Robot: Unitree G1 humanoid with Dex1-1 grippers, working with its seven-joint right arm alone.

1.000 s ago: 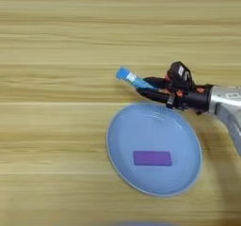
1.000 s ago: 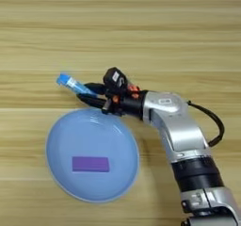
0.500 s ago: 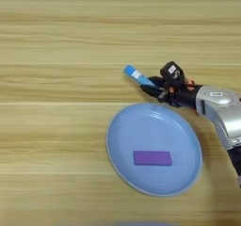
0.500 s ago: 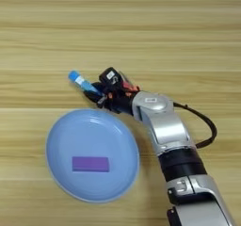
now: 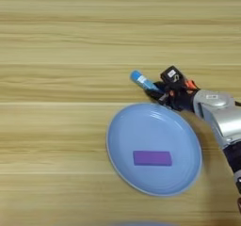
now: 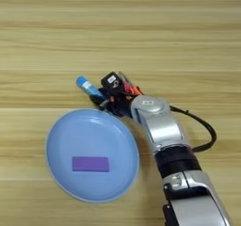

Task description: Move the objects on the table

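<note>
The small blue tube points up-left just above the far rim of the light-blue plate. My right gripper is shut on the tube's lower end, its black fingers right at the plate's far rim. The flat purple block lies on the plate, a little toward its near side. My silver forearm runs down to the bottom right.
The light wooden table stretches wide to the left and behind the plate. A black cable loops off the forearm on the right.
The gripper and the tube have shifted right and a little toward me along the plate's far rim. The plate and purple block have not moved.
</note>
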